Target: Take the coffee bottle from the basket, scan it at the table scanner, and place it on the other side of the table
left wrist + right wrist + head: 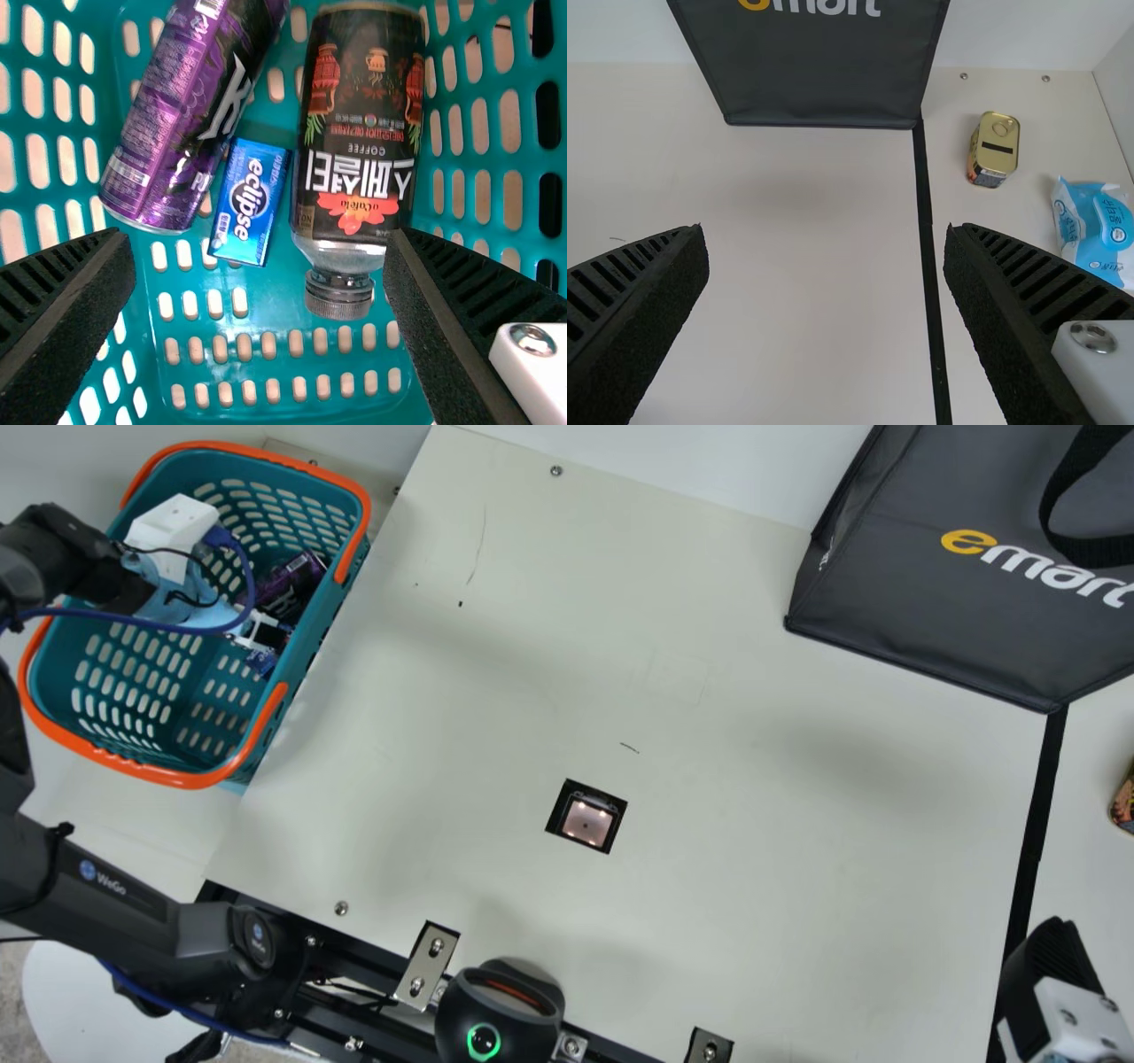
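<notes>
The main view shows my left gripper point(268, 634) over the basket point(190, 780); the left wrist view shows it opened, and the coffee bottle point(359, 133) lying inside basket. My right gripper point(1054, 952) also is opened.

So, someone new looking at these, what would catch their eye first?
Probably the teal basket with its orange rim, at the main view's upper left. Then the lit scanner set in the cream table, and the dark bag at upper right. In the left wrist view, the black coffee bottle stands out, beside a blue pack.
</notes>
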